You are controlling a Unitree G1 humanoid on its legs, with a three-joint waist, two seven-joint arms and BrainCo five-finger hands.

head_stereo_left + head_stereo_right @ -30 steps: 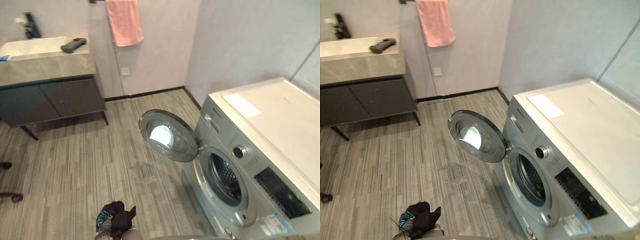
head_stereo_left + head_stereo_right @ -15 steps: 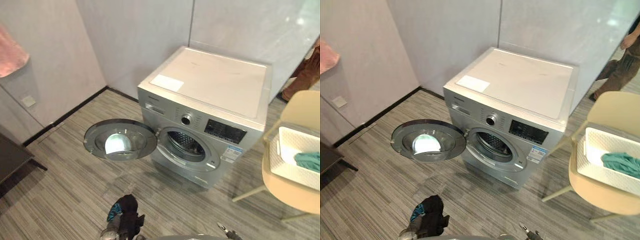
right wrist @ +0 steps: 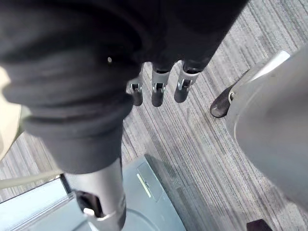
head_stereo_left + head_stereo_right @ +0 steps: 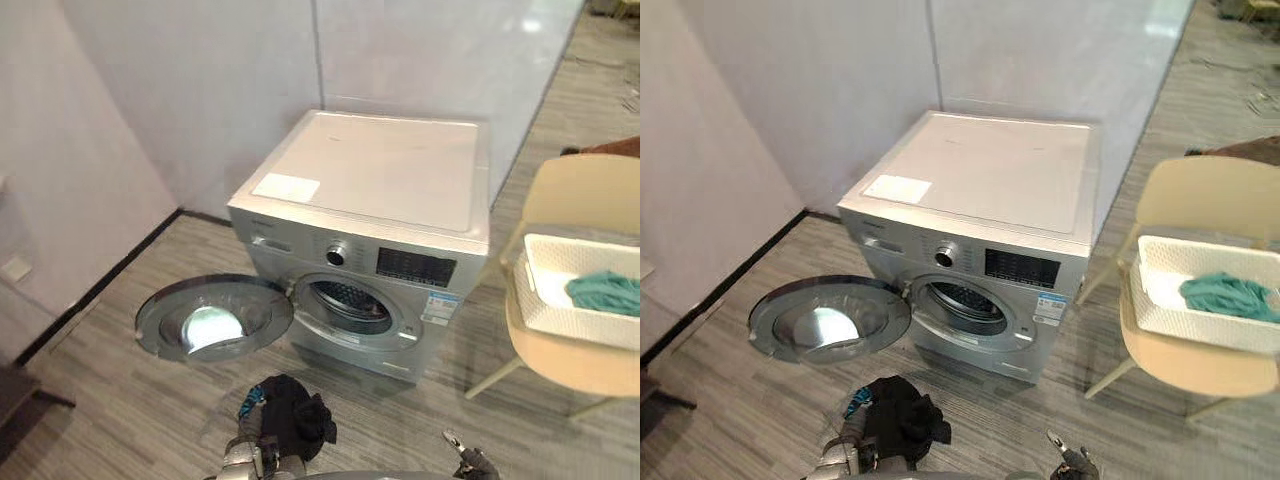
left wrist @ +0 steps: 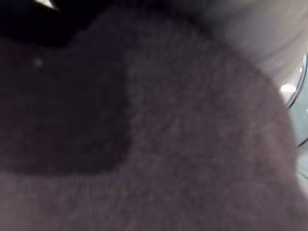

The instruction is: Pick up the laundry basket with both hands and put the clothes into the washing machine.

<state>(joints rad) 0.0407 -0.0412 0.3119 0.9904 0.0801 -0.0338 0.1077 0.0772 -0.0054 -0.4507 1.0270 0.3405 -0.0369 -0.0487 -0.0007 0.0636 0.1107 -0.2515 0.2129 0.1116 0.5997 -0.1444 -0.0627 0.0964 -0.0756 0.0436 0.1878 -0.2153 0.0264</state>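
Holding teal clothes (image 4: 607, 292), white basket (image 4: 568, 326) rests on chair (image 4: 570, 195).

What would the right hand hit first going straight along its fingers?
Likely the floor. In the right wrist view, the straight fingers of the right hand aim down at bare grey planks, with nothing showing in between. Depth is hard to judge there.

Soft, even indoor light across the laundry corner.
The washing machine (image 4: 380, 170) lid shows pale and bright, a white reflection glares in the open door (image 4: 210, 325) glass, faint shadows edge the floor (image 4: 120, 400) at its base, and dark cloth (image 5: 144, 144) dims the left wrist view.
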